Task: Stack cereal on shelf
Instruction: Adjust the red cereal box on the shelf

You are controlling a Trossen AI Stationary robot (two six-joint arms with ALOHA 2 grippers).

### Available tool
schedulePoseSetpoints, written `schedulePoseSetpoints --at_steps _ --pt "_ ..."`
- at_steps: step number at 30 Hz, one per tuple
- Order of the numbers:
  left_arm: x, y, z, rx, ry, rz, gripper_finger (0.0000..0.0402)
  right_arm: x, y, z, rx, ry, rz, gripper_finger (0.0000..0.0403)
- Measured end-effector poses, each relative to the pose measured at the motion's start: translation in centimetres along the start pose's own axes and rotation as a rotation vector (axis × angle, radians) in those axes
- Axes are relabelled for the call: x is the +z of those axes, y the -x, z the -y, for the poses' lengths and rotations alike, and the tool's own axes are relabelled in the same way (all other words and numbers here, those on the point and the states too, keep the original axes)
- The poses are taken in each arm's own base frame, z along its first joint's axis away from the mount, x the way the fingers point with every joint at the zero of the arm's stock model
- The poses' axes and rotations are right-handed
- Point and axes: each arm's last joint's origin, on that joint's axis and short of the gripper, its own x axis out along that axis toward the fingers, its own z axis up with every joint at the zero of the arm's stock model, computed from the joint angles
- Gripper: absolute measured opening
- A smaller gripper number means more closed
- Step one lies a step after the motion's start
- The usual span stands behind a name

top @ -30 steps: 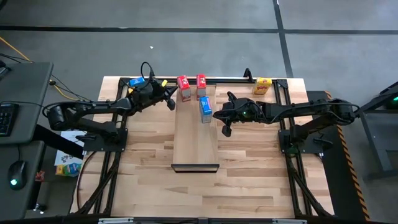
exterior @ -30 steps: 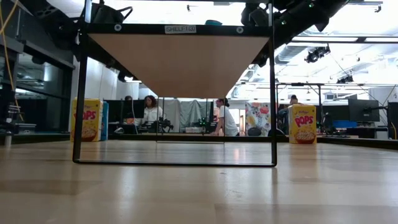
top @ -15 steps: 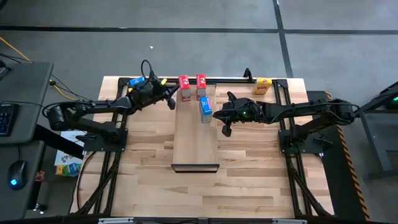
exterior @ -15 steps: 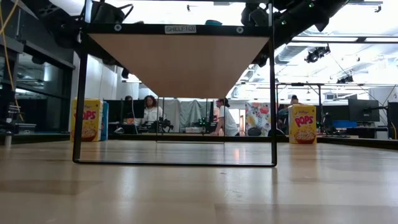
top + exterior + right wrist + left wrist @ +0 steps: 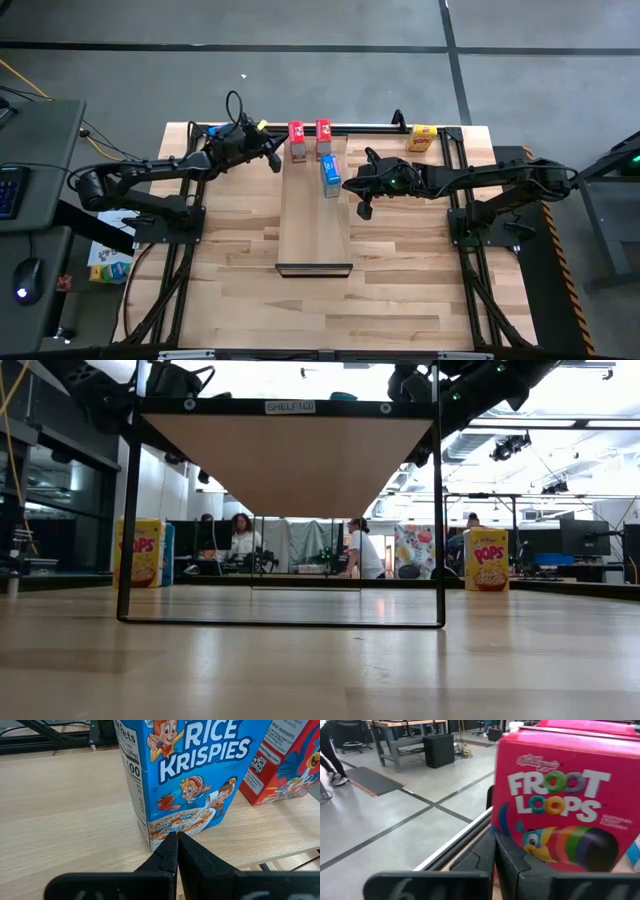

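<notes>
The shelf (image 5: pixel 313 215) is a long pale board with a dark lip at its near end. At its far end stand two red boxes (image 5: pixel 296 140) (image 5: pixel 323 138) side by side. A blue box (image 5: pixel 330 175) stands just nearer. A yellow box (image 5: pixel 424 137) sits well right of the shelf.

A red box (image 5: pixel 560 805) stands right ahead of the left gripper's closed fingers (image 5: pixel 510 865), and a blue box (image 5: pixel 185 775) right ahead of the right gripper's closed fingers (image 5: pixel 172 855). Behind both pairs, another red box stands on the shelf (image 5: pixel 313 225).
</notes>
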Motion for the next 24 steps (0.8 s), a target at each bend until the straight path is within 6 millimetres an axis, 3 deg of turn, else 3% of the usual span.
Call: schedulePoseSetpoints --at_steps 11,24 --pt "0.2 -0.3 -1.3 -0.01 0.026 0.037 0.0 0.1 0.0 0.0 0.0 0.001 0.008 0.0" --pt "0.2 -0.6 -1.2 -0.063 0.035 0.064 0.0 0.2 0.0 0.0 0.0 0.002 0.019 0.0"
